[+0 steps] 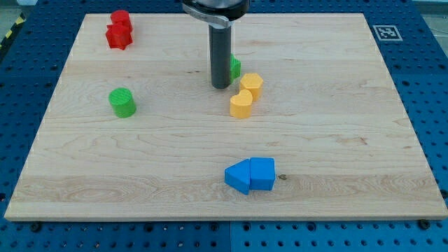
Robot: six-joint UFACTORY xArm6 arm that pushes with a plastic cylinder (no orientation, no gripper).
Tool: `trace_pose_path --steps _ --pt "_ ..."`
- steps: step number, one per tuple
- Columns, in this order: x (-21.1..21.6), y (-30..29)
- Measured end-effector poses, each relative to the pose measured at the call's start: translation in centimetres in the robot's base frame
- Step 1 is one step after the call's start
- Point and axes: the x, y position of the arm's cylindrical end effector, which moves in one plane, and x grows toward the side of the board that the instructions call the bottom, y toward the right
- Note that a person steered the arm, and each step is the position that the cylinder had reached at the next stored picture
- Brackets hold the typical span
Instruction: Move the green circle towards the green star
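Observation:
The green circle (122, 102) stands on the wooden board (336, 140) at the view's left. The green star (234, 68) is near the top centre, mostly hidden behind my rod. My tip (221, 86) rests on the board just left of and below the green star, far to the right of the green circle. Nothing touches the green circle.
A yellow hexagon (252, 84) and a yellow heart-like block (241, 105) sit just right of my tip. Two red blocks (119, 30) stand together at the top left. Two blue blocks (250, 175) touch each other at the bottom centre.

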Motion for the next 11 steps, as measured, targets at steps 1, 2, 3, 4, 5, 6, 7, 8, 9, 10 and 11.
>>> trace_pose_path --steps 1,2,3,4,5,6,7,8,9,10,11 --pt "0.5 -1.4" --pt "-0.5 -5.4" --pt "-2.5 -10.0" --pt "-3.5 -15.4" --pt "0.6 -20.6" --pt "5.4 -21.0" --pt "6.4 -17.6" --pt "4.5 -12.1" --pt "1.2 -9.4" --pt "2.5 -10.1" --pt "3.2 -10.3"
